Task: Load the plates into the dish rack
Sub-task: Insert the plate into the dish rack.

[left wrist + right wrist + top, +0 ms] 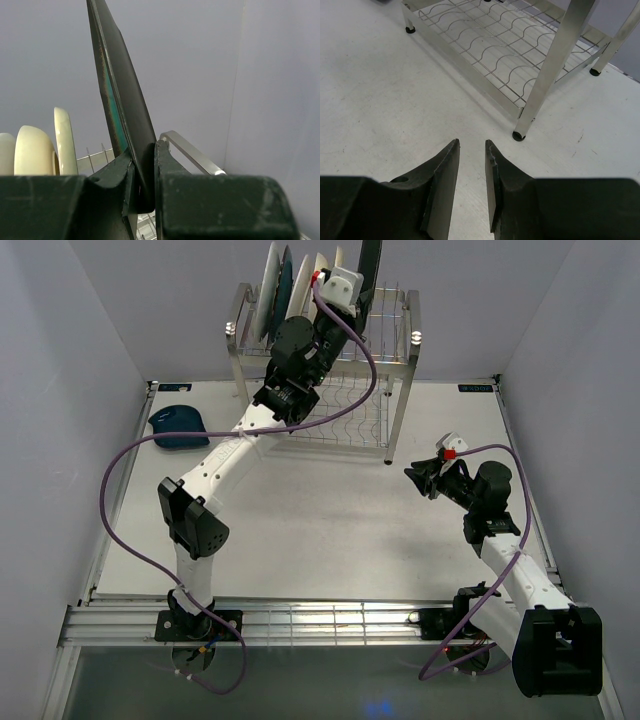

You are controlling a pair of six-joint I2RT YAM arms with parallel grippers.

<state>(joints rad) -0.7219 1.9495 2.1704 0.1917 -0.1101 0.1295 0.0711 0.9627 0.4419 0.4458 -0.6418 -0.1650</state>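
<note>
left hand on dark plate edge

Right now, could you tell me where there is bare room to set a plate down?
The table in front of the rack is bare, as is the lower shelf. The top tier is crowded: plates at its left, the left gripper holding a dark plate beside them. A blue plate takes the far-left corner.
</note>
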